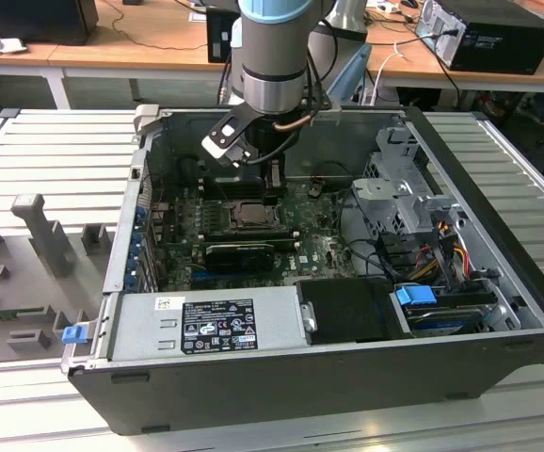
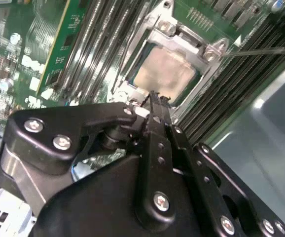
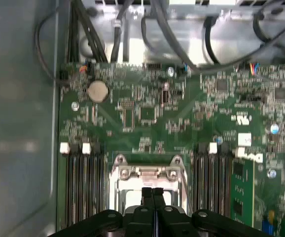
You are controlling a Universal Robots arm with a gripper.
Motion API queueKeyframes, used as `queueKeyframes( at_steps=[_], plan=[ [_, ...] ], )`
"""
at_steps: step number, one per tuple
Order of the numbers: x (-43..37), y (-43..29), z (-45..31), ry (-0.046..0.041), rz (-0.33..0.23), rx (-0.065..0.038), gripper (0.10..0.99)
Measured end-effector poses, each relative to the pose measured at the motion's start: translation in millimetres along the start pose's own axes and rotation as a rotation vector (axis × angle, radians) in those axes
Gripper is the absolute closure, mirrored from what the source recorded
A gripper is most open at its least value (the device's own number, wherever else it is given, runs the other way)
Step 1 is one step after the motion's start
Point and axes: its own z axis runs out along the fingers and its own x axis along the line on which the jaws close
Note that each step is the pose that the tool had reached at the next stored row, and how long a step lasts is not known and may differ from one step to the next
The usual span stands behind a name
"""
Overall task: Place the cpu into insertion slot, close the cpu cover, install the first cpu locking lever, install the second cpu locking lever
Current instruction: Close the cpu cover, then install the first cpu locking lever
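A black two-fingered robot gripper [image 2: 155,96] is hovering inside an open dark-grey computer case [image 1: 328,377], its fingers pressed together and gripping nothing. Right by its tips, the small square cpu with a silver-grey metal top [image 2: 164,74] is sitting flat in the square, black-edged insertion slot [image 2: 134,66] on the green motherboard [image 3: 147,113]. The thin silvery metal cpu cover [image 2: 182,38], a square frame, is lying down around the chip. A thin metal lever rod [image 2: 261,50] is sticking out sideways from one corner of the frame.
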Motion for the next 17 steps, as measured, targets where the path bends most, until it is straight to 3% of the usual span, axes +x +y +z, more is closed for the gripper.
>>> queueKeyframes(
  at_steps=[1, 3, 13, 17],
  plan=[
    [0.1, -7.9, -0.3, -0.0001, 0.0, 0.0, 0.98],
    [0.2, -12.9, -0.5, 0.0, 0.0, 0.0, 0.98],
    [0.2, -20.8, -0.9, -0.0001, 0.0, 0.0, 0.98],
    [0.4, -20.7, -8.9, -0.0001, 0.0, 0.0, 0.98]
  ],
)
